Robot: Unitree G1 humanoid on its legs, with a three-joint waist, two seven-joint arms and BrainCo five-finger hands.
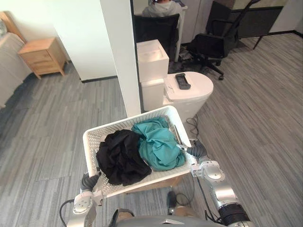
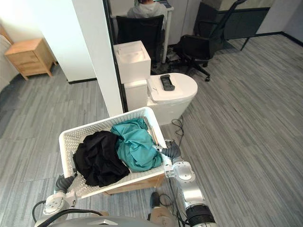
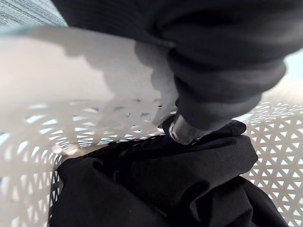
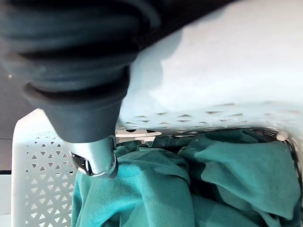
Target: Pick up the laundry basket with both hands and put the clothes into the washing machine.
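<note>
Left eye view: white laundry basket (image 1: 128, 123) w/ black clothes (image 1: 122, 157) & teal clothes (image 1: 160, 144) inside, left hand (image 1: 89, 181) & right hand (image 1: 197, 150) clamped on opposite rims, thumbs hooked inside.

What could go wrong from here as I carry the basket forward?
The left hand and right hand hold the laundry basket by opposite rims, thumbs hooked inside; a tilt might slip it. The white pillar stands close ahead; the basket's far corner could clip it. A black remote lies on the white toilet, out of the way.
</note>
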